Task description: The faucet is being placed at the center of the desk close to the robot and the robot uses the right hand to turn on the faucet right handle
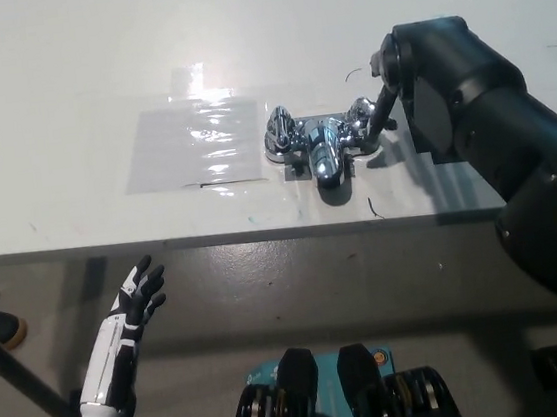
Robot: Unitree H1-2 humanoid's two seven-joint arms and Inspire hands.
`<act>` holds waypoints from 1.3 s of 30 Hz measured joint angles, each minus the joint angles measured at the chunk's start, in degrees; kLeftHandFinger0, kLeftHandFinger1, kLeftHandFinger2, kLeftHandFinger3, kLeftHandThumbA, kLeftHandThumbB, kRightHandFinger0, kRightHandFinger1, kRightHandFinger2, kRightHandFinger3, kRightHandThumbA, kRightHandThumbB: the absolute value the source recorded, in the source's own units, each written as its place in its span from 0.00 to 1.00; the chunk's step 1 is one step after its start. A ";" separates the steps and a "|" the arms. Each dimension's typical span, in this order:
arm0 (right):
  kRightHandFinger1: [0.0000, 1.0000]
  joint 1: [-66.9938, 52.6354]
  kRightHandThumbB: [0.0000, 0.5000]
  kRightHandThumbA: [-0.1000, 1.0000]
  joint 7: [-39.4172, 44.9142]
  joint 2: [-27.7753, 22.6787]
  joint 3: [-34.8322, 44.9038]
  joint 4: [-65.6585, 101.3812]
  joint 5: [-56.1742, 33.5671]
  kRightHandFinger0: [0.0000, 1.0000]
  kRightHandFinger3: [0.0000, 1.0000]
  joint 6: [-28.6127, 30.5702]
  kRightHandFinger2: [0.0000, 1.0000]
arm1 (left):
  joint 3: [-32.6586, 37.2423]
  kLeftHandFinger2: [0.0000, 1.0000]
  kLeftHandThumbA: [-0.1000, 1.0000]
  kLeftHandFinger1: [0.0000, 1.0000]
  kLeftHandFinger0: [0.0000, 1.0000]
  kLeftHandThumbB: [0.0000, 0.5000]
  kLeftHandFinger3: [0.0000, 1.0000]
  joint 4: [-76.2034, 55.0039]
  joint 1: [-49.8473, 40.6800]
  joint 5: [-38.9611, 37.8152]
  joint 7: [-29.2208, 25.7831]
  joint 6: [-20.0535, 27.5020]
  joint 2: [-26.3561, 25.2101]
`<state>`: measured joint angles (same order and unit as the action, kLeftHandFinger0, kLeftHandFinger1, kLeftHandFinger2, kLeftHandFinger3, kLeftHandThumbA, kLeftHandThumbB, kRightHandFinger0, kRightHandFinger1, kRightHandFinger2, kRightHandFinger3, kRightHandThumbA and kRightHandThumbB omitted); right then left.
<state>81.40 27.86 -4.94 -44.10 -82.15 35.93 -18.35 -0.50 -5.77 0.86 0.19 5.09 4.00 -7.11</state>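
Now the right hand (413, 77) is against the right handle (359, 115) of the faucet (318, 147), grip impossible to tell; the left hand (134, 303) rests open, fingers apart, lower left of the faucet.

Right hand (402, 79) mostly hidden behind own wrist — hold on faucet right handle (357, 114) unclear; right arm (538, 189) cropped at right edge.

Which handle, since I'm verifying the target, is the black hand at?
The picture-right handle: the right hand reaches it; the picture-left handle stands untouched; left hand hangs off the desk.
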 measured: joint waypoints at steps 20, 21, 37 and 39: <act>1.00 -1.24 0.80 0.84 -11.47 -0.24 1.19 0.15 0.14 1.00 1.00 -0.12 1.00 | -0.02 1.00 0.99 1.00 1.00 0.43 1.00 -0.29 0.19 0.00 0.01 -0.06 0.00; 1.00 -1.27 0.85 0.81 -11.67 -0.24 1.16 0.15 0.29 1.00 1.00 -0.12 1.00 | -0.02 1.00 0.99 1.00 1.00 0.42 1.00 -0.29 0.34 -0.01 0.02 -0.06 0.00; 1.00 -1.18 0.85 0.92 -0.86 -2.47 -0.62 -0.21 1.17 1.00 1.00 1.76 1.00 | -0.03 1.00 0.98 1.00 1.00 0.40 1.00 -0.27 0.94 -0.07 0.09 -0.07 -0.01; 1.00 -1.14 0.91 0.88 1.43 -3.19 -1.24 -0.30 1.32 1.00 1.00 2.39 1.00 | -0.04 1.00 0.98 1.00 1.00 0.38 1.00 -0.27 0.94 -0.07 0.11 -0.09 -0.04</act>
<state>80.27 29.29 -8.12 -45.34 -82.44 37.25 -15.96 -0.53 -6.04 1.79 0.13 5.20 3.90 -7.15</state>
